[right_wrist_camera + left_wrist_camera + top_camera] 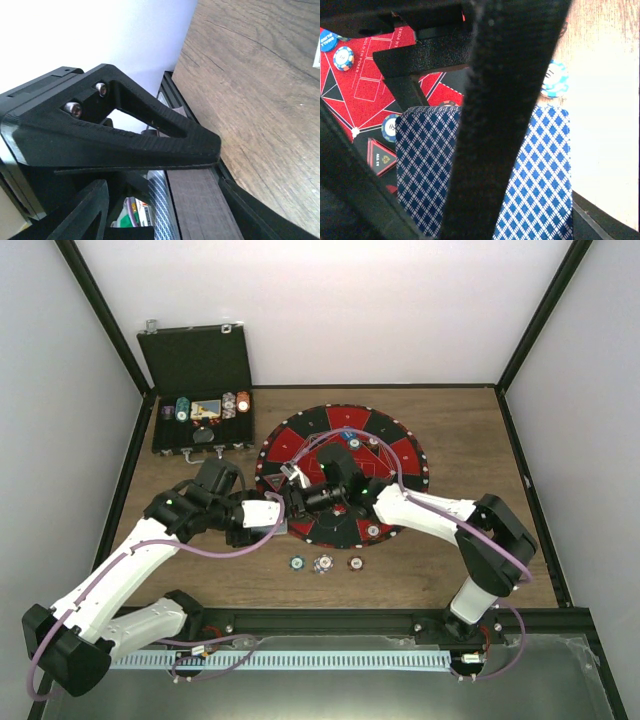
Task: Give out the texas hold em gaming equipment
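I get bright, even overhead light and only faint soft shadows in the top view. Left wrist: close finger (pixel 505 120) blurred, playing cards (pixel 540 175) sharp, table (pixel 605 100) washed out.

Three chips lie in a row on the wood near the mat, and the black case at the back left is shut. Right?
Not quite: the black case is open, lid up, as the top view shows. The three chips do lie in a row near the mat.

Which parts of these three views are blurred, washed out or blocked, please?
Top external: evenly lit and sharp. Left wrist: a blurred finger blocks part of the playing cards; the table is washed out. Right wrist: the wall is blown white, the wood grain sharp.
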